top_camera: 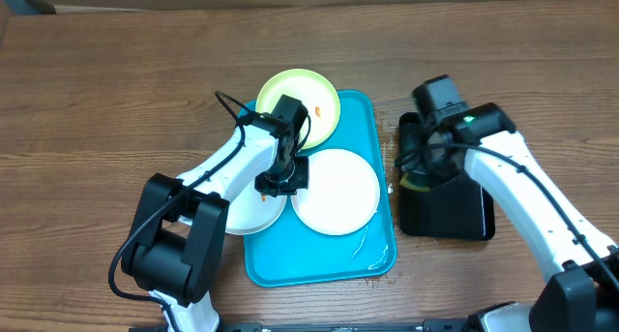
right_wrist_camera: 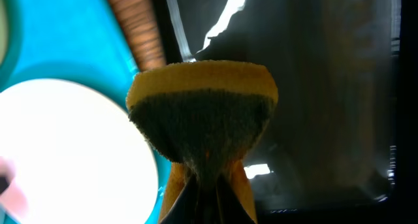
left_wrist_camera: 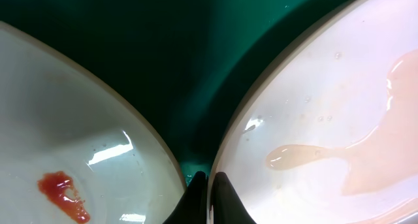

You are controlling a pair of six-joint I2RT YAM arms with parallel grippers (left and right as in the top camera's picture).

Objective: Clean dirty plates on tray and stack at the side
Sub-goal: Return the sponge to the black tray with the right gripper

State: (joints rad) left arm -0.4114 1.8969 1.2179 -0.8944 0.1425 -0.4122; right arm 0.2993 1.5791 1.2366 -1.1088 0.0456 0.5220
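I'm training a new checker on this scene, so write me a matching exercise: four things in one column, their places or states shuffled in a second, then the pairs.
1. yellow-green plate
2. sponge
3. black tray
4. left fingers

a. shut, down between two white plates
b. on the table, right of the blue tray
c. at the blue tray's far end, overhanging its rim
d. pinched in the right fingers

Pairs: 1-c, 2-d, 3-b, 4-a

Overhead looks straight down on the counter; both wrist cameras, very close, share the white plate at three o'clock on the tray.
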